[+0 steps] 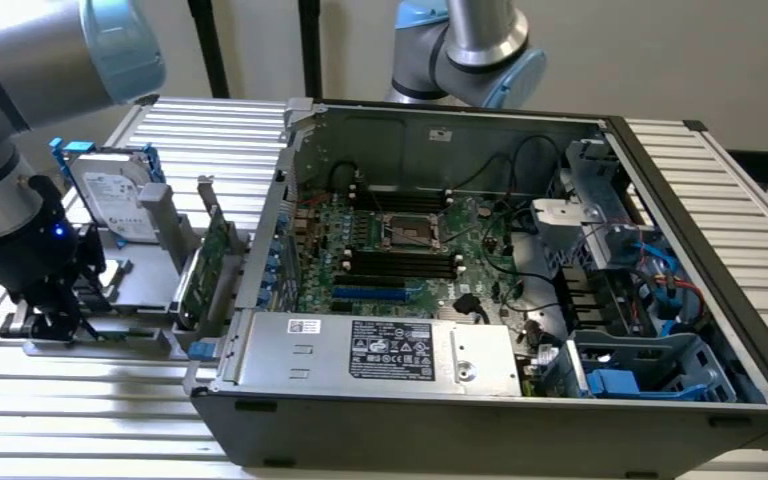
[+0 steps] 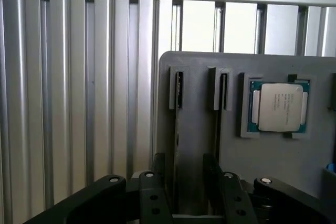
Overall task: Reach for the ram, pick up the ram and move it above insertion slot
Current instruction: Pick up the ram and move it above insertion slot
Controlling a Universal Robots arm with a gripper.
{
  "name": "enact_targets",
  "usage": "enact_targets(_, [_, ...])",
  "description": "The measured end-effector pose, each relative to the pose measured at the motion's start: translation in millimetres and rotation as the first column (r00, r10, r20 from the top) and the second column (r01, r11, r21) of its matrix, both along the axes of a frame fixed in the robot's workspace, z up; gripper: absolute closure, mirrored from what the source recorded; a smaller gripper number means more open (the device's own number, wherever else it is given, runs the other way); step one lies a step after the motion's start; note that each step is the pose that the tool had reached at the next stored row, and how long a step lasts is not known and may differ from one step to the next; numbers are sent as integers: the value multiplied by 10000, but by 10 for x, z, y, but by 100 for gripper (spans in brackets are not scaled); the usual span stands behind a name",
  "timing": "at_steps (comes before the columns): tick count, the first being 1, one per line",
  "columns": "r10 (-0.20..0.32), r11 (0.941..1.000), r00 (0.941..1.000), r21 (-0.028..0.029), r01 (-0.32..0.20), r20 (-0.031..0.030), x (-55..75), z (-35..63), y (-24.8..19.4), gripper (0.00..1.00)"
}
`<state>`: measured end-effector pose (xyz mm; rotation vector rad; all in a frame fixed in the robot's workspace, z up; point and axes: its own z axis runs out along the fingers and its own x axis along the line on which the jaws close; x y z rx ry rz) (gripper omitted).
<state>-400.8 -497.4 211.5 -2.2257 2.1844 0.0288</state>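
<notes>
Claw [image 1: 45, 322] [image 2: 185, 166] low over the grey holder [image 2: 197, 129] near the table [image 1: 104, 420] edge at the exterior view's left, beside the open computer case [image 1: 491, 400]. The ram [image 2: 176, 129] stands on edge in a holder slot, its thin edge running between the claw's spread fingers [image 2: 160, 182]; whether they touch it cannot be told. A processor chip [image 2: 278, 106] lies in the same holder, near the ram.

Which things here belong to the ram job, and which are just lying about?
Job: ram, standing edge-on in the grey holder; gripper, open, at the ram; memory slots on the motherboard.
Lying about: hard drive; expansion card; processor chip; power supply.
</notes>
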Motion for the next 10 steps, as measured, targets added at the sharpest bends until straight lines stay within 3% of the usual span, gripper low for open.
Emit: enact_targets(10, [-99,10000,10000,0,99,-3,-5,-101,-13,58])
